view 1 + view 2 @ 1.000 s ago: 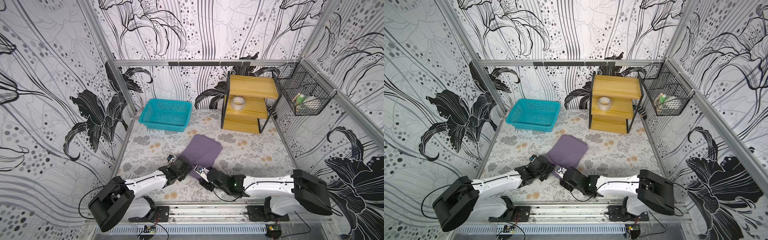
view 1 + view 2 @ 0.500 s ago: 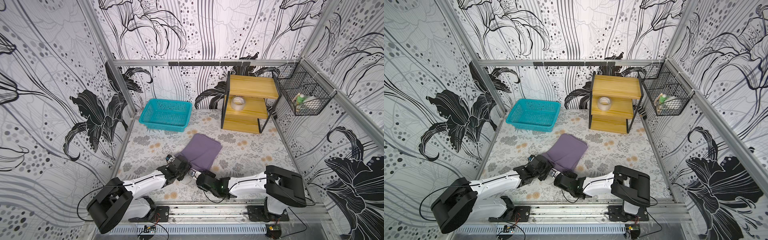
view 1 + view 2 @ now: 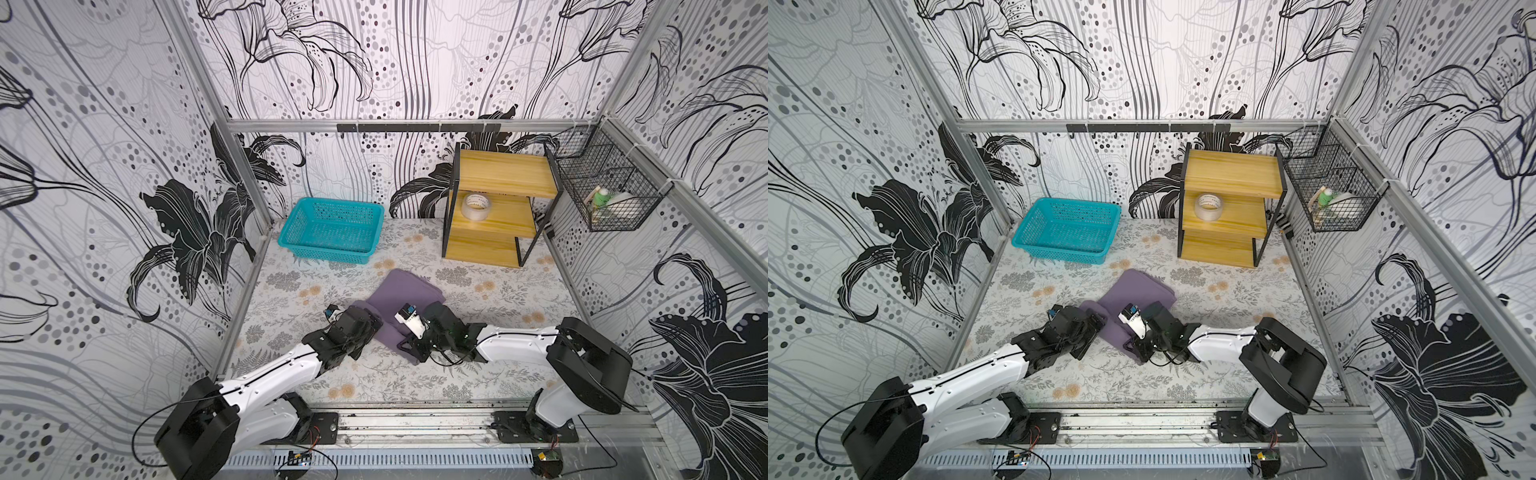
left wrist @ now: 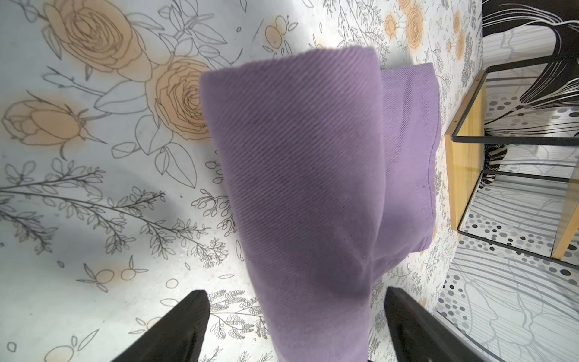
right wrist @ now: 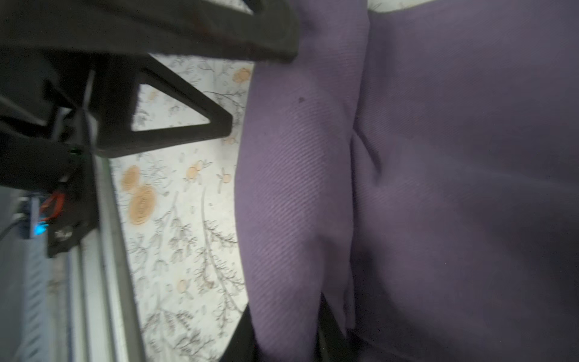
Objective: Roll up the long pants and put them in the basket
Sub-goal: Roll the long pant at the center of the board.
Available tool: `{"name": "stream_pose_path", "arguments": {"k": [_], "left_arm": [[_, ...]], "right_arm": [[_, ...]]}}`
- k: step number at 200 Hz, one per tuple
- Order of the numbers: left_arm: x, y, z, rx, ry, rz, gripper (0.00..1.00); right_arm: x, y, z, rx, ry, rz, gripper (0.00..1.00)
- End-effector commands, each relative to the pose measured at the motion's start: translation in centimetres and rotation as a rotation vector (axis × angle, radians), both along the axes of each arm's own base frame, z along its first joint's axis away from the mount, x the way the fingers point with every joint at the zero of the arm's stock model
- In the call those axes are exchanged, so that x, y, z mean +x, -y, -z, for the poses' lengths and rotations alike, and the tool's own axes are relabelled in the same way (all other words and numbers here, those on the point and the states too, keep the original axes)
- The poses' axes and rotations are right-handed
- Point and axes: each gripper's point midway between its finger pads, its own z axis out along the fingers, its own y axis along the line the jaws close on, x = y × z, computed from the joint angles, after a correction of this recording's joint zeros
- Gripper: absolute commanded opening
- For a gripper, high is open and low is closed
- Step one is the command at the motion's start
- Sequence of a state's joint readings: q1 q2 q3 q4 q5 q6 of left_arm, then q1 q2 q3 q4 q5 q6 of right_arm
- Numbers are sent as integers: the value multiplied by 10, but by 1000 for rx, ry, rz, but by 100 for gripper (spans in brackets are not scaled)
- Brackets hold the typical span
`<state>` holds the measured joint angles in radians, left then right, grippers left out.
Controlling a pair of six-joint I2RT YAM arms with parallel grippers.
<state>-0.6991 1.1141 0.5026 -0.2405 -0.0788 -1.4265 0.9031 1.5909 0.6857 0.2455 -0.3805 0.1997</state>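
Our table (image 3: 478, 374) is walled on three sides, with a rail along the front edge. Its widest free stretch lies toward the right wall. The long pants (image 3: 409, 291) lie folded near the middle front, well clear of every wall, their near end bunched into a roll. The wooden shelf (image 3: 505, 172) fills the back right corner. The teal basket (image 3: 328, 253) sits back left, its mesh bottom showing. On the right wall, a wire basket (image 3: 615, 220) holds a green-capped bottle (image 3: 600, 197). Our left claw (image 4: 294, 301) gapes wide astride the roll. Our right claw (image 5: 285, 337) stands narrow, pinching a fold. A tape roll (image 3: 476, 206) rests on the shelf's middle board.
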Motion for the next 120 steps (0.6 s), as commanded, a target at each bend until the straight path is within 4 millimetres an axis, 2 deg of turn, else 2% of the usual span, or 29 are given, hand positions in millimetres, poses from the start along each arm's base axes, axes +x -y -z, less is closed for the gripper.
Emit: {"name": "stream_pose_path", "arguments": {"k": [1,24,28,43,60,73,82,98,107,120], "left_arm": [[-11,5,6,-5,-26,37,92],[-15,5,17,-3,-44,38,90],[-15,5,18,-3,-43,36,90],[-13,4,20,1,-41,29,87],[-13,2,26,25,-53,24,79],[-14,-3,32,56,-64,16,71],[-14,-6,37,72,-73,14,67],[-15,-8,45,84,-93,10,61],[-16,-9,48,87,-102,9,59],[-16,-10,52,89,-110,6,57]], "right_arm": [[-41,-4,-3,110,-278,-134,4],[-44,-3,-7,163,-400,-165,4],[-46,-3,1,151,-434,-167,5],[-47,-1,11,134,-494,-157,5],[-41,5,23,103,-517,-101,5],[-32,9,29,69,-502,-49,10],[-24,12,31,29,-464,-6,17],[-7,19,26,-21,-366,74,35],[6,24,9,-28,-258,130,49],[18,31,-10,-68,-87,190,60]]}}
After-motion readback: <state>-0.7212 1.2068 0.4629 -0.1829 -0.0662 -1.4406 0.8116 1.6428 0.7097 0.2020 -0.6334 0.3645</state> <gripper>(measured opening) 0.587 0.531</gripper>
